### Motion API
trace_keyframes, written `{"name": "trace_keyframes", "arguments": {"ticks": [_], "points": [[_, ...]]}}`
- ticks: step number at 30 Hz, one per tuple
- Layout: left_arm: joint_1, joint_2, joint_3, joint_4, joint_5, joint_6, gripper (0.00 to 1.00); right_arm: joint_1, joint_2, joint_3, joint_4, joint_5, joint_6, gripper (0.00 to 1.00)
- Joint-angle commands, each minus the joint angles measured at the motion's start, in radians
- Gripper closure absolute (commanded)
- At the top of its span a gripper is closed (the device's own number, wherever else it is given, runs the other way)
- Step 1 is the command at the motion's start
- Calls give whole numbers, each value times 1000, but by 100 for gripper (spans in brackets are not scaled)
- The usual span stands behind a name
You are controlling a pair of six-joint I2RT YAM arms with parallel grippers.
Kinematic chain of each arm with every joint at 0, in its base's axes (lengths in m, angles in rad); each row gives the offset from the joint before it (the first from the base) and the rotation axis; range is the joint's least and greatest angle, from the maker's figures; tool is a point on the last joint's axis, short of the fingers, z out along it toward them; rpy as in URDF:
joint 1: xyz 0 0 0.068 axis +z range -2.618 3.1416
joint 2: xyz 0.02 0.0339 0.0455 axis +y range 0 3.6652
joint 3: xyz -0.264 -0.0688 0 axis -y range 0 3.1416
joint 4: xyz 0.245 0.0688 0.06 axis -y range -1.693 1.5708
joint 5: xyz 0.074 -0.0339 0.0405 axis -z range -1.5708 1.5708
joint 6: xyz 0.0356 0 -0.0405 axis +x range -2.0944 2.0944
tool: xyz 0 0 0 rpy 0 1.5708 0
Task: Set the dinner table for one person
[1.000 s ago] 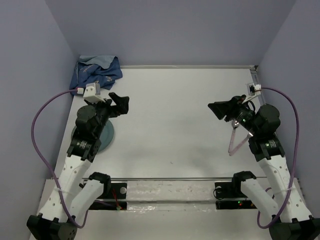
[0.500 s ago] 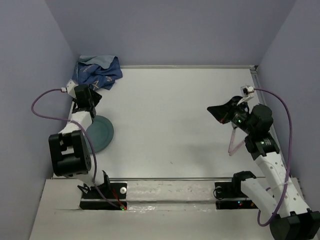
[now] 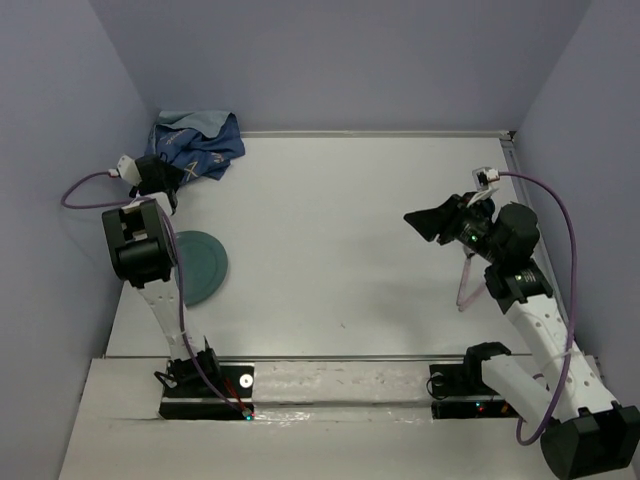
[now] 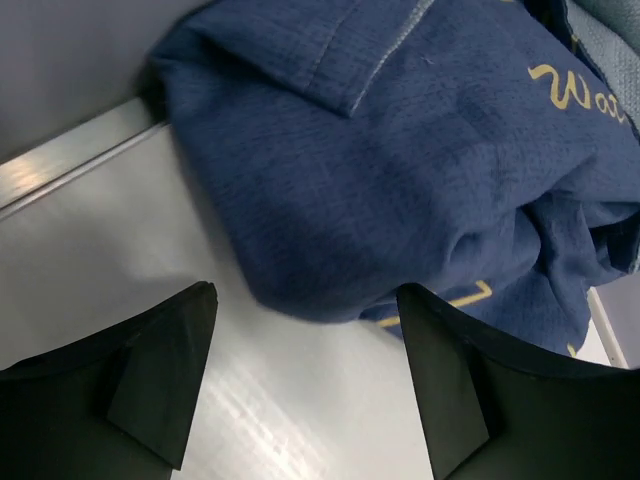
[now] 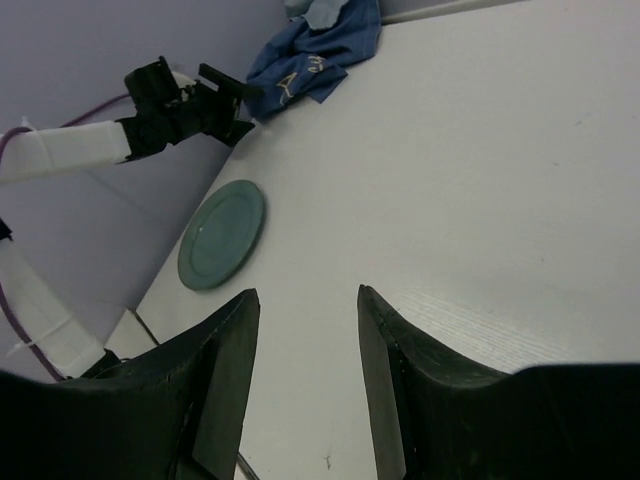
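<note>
The white dinner table [image 3: 340, 210] fills the top view. A dark blue cloth mat [image 3: 195, 143] with beige drawings lies crumpled in its back left corner. A round green plate [image 3: 197, 268] lies flat at the left edge. My left gripper [image 3: 172, 176] is open and empty, low over the table, right at the mat's near edge. In the left wrist view the mat [image 4: 420, 150] lies just beyond the gripper [image 4: 305, 340]. My right gripper [image 3: 418, 222] is open and empty, raised over the right half. Its wrist view shows the gripper [image 5: 305, 310], plate [image 5: 222, 235] and mat [image 5: 315, 50].
A thin pink object [image 3: 468, 285] lies on the table by the right arm. Purple walls close in the back and both sides. A metal rail [image 3: 340, 357] runs along the near edge. The left arm [image 5: 150, 125] reaches along the left wall.
The left arm has swung back and left, from over the plate to the mat's edge. The right gripper has shifted slightly left.
</note>
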Motion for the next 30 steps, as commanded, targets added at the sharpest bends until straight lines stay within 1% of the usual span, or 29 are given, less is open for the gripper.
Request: {"name": "trace_keyframes", "arguments": {"ticks": [1, 3, 4, 6, 7, 8, 9, 10, 14, 15, 18, 19, 20, 22, 24, 25, 26, 27, 29, 30], "points": [[2, 143, 180, 27, 75, -16, 16, 29, 26, -23, 115, -61, -19, 49], [1, 193, 237, 27, 111, -27, 16, 46, 53, -28, 135, -72, -22, 49], [1, 217, 287, 25, 140, -37, 22, 66, 82, -31, 141, -72, -25, 49], [-1, 268, 333, 24, 181, -57, 37, 86, 106, -29, 167, -43, -30, 49], [-1, 279, 343, 30, 200, -77, 57, 97, 127, -28, 184, -34, -28, 49], [-4, 290, 350, 35, 214, -82, 70, 108, 139, -23, 195, -26, -28, 49], [-9, 287, 355, 39, 223, -83, 82, 108, 155, -17, 214, -23, -27, 49], [-12, 279, 354, 47, 229, -71, 99, 108, 175, 0, 224, -21, -25, 49], [-51, 180, 363, 64, 273, -15, 100, 143, 290, 53, 254, -9, -22, 49], [-74, 160, 372, 62, 312, -8, 100, 163, 337, 66, 264, 12, -25, 49], [-117, 68, 395, 59, 361, -8, 100, 174, 400, 118, 274, 20, -34, 46], [-152, 22, 404, 52, 379, -11, 100, 174, 435, 133, 273, 26, -31, 44], [-173, 21, 415, 45, 387, -13, 100, 174, 448, 150, 265, 25, -31, 42], [-232, -37, 465, 23, 401, -7, 100, 174, 483, 199, 259, 29, -31, 39], [-275, -90, 485, -4, 406, 4, 100, 174, 495, 234, 244, 35, -37, 39], [-292, -109, 476, -11, 401, 6, 100, 174, 498, 238, 241, 42, -39, 39], [-349, -149, 457, -10, 396, 6, 100, 174, 501, 244, 221, 51, -45, 39], [-372, -166, 429, -7, 392, 6, 100, 174, 502, 248, 213, 60, -53, 38], [-439, -218, 273, 18, 343, -4, 100, 174, 503, 254, 167, 120, -92, 37], [-459, -235, 222, 41, 331, -13, 100, 174, 500, 256, 155, 130, -103, 36]]}}
